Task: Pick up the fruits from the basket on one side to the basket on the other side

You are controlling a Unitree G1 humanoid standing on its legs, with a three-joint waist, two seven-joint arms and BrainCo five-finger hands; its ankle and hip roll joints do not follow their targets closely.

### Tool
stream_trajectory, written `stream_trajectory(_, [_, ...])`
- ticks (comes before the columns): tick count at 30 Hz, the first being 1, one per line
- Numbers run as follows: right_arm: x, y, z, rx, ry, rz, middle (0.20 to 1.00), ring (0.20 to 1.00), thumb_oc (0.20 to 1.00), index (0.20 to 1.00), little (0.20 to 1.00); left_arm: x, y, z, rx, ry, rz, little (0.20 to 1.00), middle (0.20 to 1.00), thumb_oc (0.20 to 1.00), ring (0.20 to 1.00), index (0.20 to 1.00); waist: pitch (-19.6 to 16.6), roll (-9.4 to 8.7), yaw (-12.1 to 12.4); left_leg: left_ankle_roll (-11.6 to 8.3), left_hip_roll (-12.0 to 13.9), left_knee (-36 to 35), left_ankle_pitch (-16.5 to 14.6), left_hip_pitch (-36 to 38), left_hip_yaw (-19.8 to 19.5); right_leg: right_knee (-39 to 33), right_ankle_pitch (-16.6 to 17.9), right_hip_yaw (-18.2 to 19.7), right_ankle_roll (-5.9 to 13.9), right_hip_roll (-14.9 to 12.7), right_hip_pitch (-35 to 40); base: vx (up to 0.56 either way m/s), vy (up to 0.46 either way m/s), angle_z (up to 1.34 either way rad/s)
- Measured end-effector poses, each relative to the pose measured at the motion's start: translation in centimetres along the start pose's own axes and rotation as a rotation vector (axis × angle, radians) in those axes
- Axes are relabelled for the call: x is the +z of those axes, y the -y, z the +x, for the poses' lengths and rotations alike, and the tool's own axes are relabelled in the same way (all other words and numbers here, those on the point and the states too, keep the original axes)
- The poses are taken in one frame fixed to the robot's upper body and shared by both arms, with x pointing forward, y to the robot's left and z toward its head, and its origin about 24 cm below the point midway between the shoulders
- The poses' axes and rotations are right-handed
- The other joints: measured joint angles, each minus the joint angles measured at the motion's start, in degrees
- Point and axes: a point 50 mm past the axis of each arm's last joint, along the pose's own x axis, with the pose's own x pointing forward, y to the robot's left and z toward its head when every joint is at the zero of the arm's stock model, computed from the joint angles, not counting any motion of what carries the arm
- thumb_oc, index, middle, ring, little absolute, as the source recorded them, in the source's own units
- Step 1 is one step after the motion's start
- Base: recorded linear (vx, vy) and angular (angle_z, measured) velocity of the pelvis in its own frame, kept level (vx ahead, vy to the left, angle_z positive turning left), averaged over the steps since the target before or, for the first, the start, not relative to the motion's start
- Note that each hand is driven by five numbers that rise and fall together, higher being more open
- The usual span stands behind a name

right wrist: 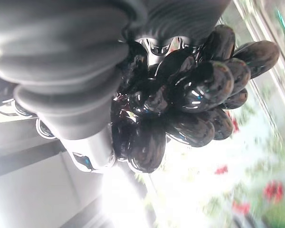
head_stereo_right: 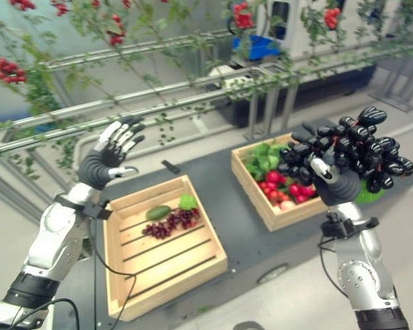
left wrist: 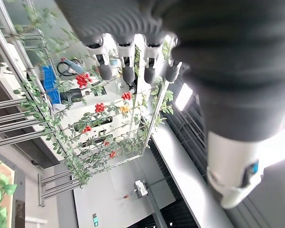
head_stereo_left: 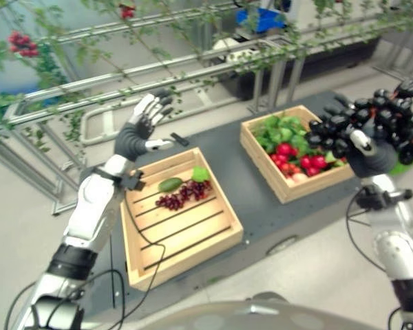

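The right hand [head_stereo_right: 334,180] is raised above the near right corner of the right basket [head_stereo_right: 272,213], its fingers curled round a large bunch of black grapes [head_stereo_right: 351,155] that bulges out above and to the right of the hand. In the right wrist view the glossy dark grapes [right wrist: 180,104] press right up against the dark ribbed cover, and the fingers are mostly buried among them, so the exact grip is hard to make out, though it looks closed around the bunch. The right basket, a pale wooden crate, sits on a dark grey platform [head_stereo_left: 261,206] and holds green leaves [head_stereo_left: 279,130] toward its far side and a cluster of red fruits [head_stereo_left: 296,159] toward its near side. The left basket [head_stereo_left: 186,234], a slatted wooden crate, stands on the same platform well apart from the right one; along its far end lie a bunch of dark red grapes [head_stereo_left: 182,196], a green oval fruit [head_stereo_left: 170,184] just beside them and a bright green leaf [head_stereo_left: 201,174] at the bunch's other end. The left hand [head_stereo_left: 146,124] is lifted above and beyond the far left corner of the left basket, fingers spread and straight, thumb out, holding nothing; the left wrist view shows its fingers [left wrist: 128,71] extended in a row. Behind the platform run metal rails [head_stereo_right: 158,103] draped with green vines and red berries [head_stereo_right: 14,72].
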Motion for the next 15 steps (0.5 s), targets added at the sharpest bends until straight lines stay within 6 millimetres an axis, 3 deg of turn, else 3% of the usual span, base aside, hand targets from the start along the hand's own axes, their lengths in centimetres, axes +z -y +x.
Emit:
stream_trajectory(1, [0.2,0.1,0.0,-0.009,0.010,-0.006,0.200,0.200,0.200,0.200,0.200,0.1,-0.2,-0.1,0.013,0.000,0.004,1.000,1.000,1.000,1.000,1.000,0.4,-0.10,0.0,0.19,0.3,0.2,-0.2,0.0,0.3,0.4,0.0,0.4,0.10,-0.2,-0.2,-0.16,0.184,-0.87])
stream_trajectory(4, [1.4,0.8,-0.2,-0.060,0.068,-0.052,0.200,0.200,0.200,0.200,0.200,0.2,-1.2,-1.2,0.095,0.007,0.008,1.000,1.000,1.000,1.000,1.000,2.5,-0.91,-2.8,1.19,-1.4,0.7,-1.6,0.0,5.2,2.1,1.3,6.8,1.63,0.4,-3.9,-0.21,0.155,-1.04])
stream_trajectory(5, [1.5,0.9,-0.2,-0.065,0.072,-0.058,0.200,0.200,0.200,0.200,0.200,0.2,-1.3,-1.3,0.101,0.007,0.010,1.000,1.000,1.000,1.000,1.000,3.0,-0.86,-2.4,1.29,-1.2,0.5,-1.7,0.2,6.1,2.1,1.6,6.8,2.18,0.1,-4.0,-0.26,0.074,-1.17])
stream_trajectory(6, [1.6,1.0,-0.3,-0.077,0.071,-0.080,0.200,0.200,0.200,0.200,0.200,0.4,-1.5,-1.4,0.118,0.021,0.013,1.000,1.000,1.000,1.000,1.000,4.1,-2.00,-4.0,1.70,-2.3,1.2,-1.9,-0.5,8.7,1.1,4.3,8.3,3.31,0.4,-5.9,-0.28,0.026,-1.13])
stream_trajectory(7, [1.6,1.0,-0.3,-0.080,0.070,-0.088,0.200,0.200,0.200,0.200,0.200,0.7,-1.7,-1.3,0.128,0.035,0.019,1.000,1.000,1.000,1.000,1.000,4.5,-1.71,-3.6,1.90,-1.6,1.5,-2.1,-1.0,9.9,0.2,5.3,8.4,4.06,-0.3,-6.2,-0.24,-0.008,-1.47])
stream_trajectory(8, [1.5,1.2,-0.4,-0.094,0.070,-0.098,0.200,0.200,0.200,0.200,0.200,1.1,-1.9,-1.0,0.142,0.056,0.024,1.000,1.000,1.000,1.000,1.000,5.8,-2.59,-3.8,2.35,-1.7,1.9,-2.6,-1.2,12.3,-3.1,7.7,6.9,6.18,-0.8,-7.5,-0.15,0.045,-1.28])
stream_trajectory(9, [1.3,1.3,-0.4,-0.102,0.071,-0.099,0.200,0.200,0.200,0.200,0.200,1.2,-2.0,-0.9,0.159,0.070,0.027,1.000,1.000,1.000,1.000,1.000,6.2,-2.67,-3.1,2.74,-1.3,1.8,-2.9,-1.4,14.8,-4.3,8.7,2.6,7.11,-2.5,-8.1,-0.14,0.053,-1.61])
stream_trajectory(10, [0.9,1.5,-0.6,-0.124,0.068,-0.097,0.200,0.200,0.200,0.200,0.200,1.1,-2.1,-1.1,0.179,0.067,0.038,1.000,1.000,1.000,1.000,1.000,6.3,-2.93,-2.4,2.84,-0.9,2.0,-3.2,-1.7,17.0,-5.7,8.1,-8.5,6.82,-6.8,-8.8,-0.15,0.078,-1.49])
stream_trajectory(11, [0.8,1.5,-0.7,-0.136,0.068,-0.099,0.200,0.200,0.200,0.200,0.200,1.1,-2.1,-1.2,0.197,0.066,0.042,1.000,1.000,1.000,1.000,1.000,6.3,-2.84,-1.2,2.79,-0.6,1.9,-3.1,-1.6,17.7,-5.5,8.2,-15.4,7.14,-9.0,-8.7,-0.19,0.032,-1.64])
stream_trajectory(12, [0.9,1.5,-0.6,-0.136,0.067,-0.113,0.200,0.200,0.200,0.200,0.200,1.0,-2.3,-1.6,0.222,0.063,0.061,1.000,1.000,1.000,1.000,1.000,6.5,-2.44,0.7,2.73,0.4,2.5,-3.1,-1.6,20.8,-1.0,7.0,-27.8,6.84,-14.1,-8.5,-0.17,0.034,-1.48])
stream_trajectory(13, [0.9,1.5,-0.5,-0.133,0.067,-0.119,0.200,0.200,0.200,0.200,0.200,1.0,-2.6,-1.9,0.244,0.060,0.067,1.000,1.000,1.000,1.000,1.000,6.7,-1.95,2.0,2.48,1.6,2.7,-3.2,-1.4,22.1,3.5,6.0,-34.2,7.27,-16.7,-7.8,-0.14,-0.001,-1.31])
stream_trajectory(15, [0.7,1.3,-0.3,-0.125,0.061,-0.121,0.200,0.200,0.200,0.200,0.200,1.2,-3.2,-2.4,0.283,0.061,0.078,1.000,1.000,1.000,1.000,1.000,6.4,-2.37,4.1,1.04,2.2,2.2,-3.0,-0.8,22.3,5.0,6.9,-36.9,7.98,-18.0,-4.6,-0.05,-0.083,-0.88])
